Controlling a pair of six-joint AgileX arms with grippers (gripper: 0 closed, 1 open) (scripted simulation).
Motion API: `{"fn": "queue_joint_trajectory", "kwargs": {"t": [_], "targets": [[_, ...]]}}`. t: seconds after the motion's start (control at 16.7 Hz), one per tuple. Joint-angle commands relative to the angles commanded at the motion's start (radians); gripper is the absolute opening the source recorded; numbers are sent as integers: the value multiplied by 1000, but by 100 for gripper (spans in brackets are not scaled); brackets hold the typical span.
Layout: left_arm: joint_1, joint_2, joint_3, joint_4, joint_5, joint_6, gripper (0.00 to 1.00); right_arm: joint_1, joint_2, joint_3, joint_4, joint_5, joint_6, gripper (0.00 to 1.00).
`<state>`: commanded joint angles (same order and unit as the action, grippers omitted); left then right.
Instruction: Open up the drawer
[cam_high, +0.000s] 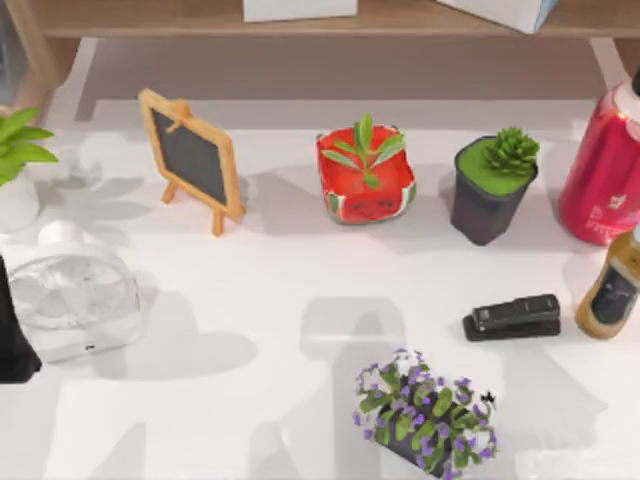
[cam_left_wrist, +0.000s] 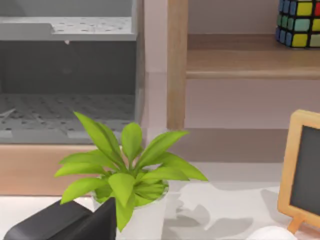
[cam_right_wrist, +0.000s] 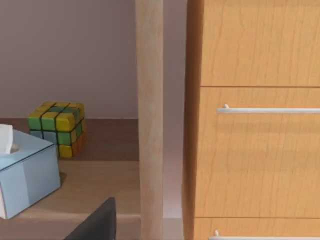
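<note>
A light wooden cabinet stands close ahead in the right wrist view. Its drawer (cam_right_wrist: 257, 160) has a flush front and a thin silver bar handle (cam_right_wrist: 270, 110). The handle of a lower drawer (cam_right_wrist: 265, 237) peeks in at the frame's edge. A dark part of my right gripper (cam_right_wrist: 95, 222) shows low in that view, short of the cabinet and off to the side of the handle. My left gripper (cam_left_wrist: 65, 222) appears as a dark shape beside a leafy plant (cam_left_wrist: 127, 167). The left arm (cam_high: 12, 335) sits at the table's left edge.
On the table are a chalkboard easel (cam_high: 192, 160), a watermelon pot (cam_high: 365, 175), a dark succulent pot (cam_high: 492, 190), a stapler (cam_high: 512, 317), purple flowers (cam_high: 425, 410), a white fan (cam_high: 72, 295) and bottles (cam_high: 605, 170). A wooden post (cam_right_wrist: 150, 115), a puzzle cube (cam_right_wrist: 57, 127) and a tissue box (cam_right_wrist: 25, 175) flank the cabinet.
</note>
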<state>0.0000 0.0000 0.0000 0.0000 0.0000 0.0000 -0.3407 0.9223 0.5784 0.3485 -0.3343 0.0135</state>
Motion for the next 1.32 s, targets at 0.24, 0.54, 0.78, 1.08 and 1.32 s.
{"fn": "queue_joint_trajectory", "kwargs": {"t": [0.24,0.54,0.78,1.08,1.32], "targets": [[0,0,0,0,0,0,100,-3,28,6,16,1,-28,100],[0,0,0,0,0,0,100,-47,281,107,175,-12,-267,100],[0,0,0,0,0,0,100,-89,630,250,391,-30,-639,100],[0,0,0,0,0,0,100,-113,1053,412,653,-58,-1184,100],[0,0,0,0,0,0,100,-118,1279,491,798,-78,-1463,100]]}}
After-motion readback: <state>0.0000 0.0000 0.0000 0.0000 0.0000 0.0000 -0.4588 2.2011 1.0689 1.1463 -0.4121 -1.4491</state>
